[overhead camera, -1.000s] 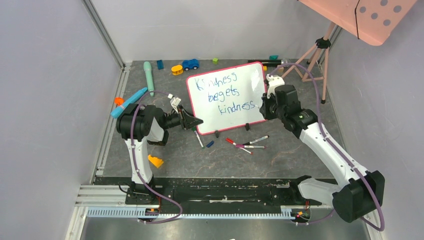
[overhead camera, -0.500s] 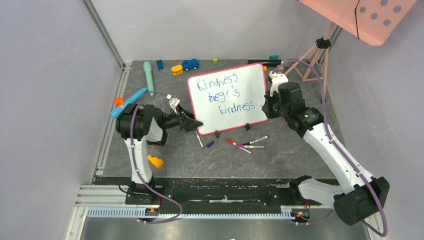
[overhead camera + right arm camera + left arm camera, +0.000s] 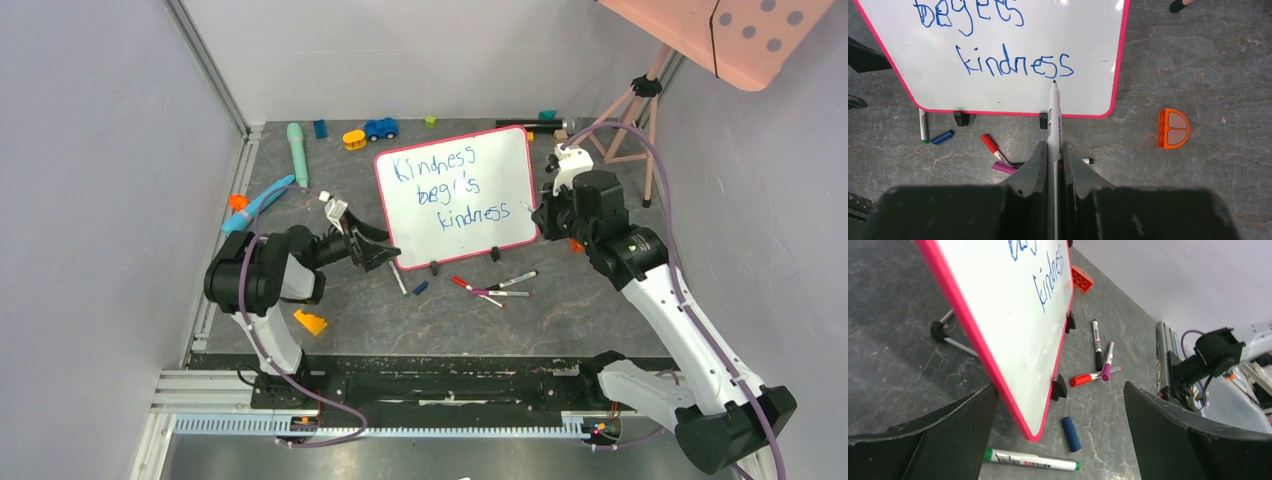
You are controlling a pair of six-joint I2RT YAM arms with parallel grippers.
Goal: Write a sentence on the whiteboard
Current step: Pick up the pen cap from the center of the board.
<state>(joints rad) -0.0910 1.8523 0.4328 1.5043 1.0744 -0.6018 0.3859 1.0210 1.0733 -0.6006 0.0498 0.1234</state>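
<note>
The whiteboard (image 3: 505, 165), white with a pink-red frame, stands tilted on two black clip feet at mid table. The sentence (image 3: 450, 190) runs over it in three blue lines. My left gripper (image 3: 385, 247) is open at the board's lower left corner, apart from it. In the left wrist view that corner (image 3: 1035, 432) shows between the spread fingers (image 3: 1158, 430). My right gripper (image 3: 545, 212) sits by the board's right edge, shut on a white marker (image 3: 1054, 115). The marker's tip points at the last letter of "kindness" (image 3: 1015, 65). Whether it touches the board I cannot tell.
Loose markers lie in front of the board: green (image 3: 1030, 460), red (image 3: 1088, 377), purple (image 3: 1106, 367) and black (image 3: 1096, 342), plus a blue cap (image 3: 1071, 433). An orange half-round piece (image 3: 1173, 128) lies right of the board. Toys line the back wall; a tripod (image 3: 630, 110) stands back right.
My left gripper opened, let go of the board's lower left edge and drew back to the left. My right arm rose a little, with the marker still held.
</note>
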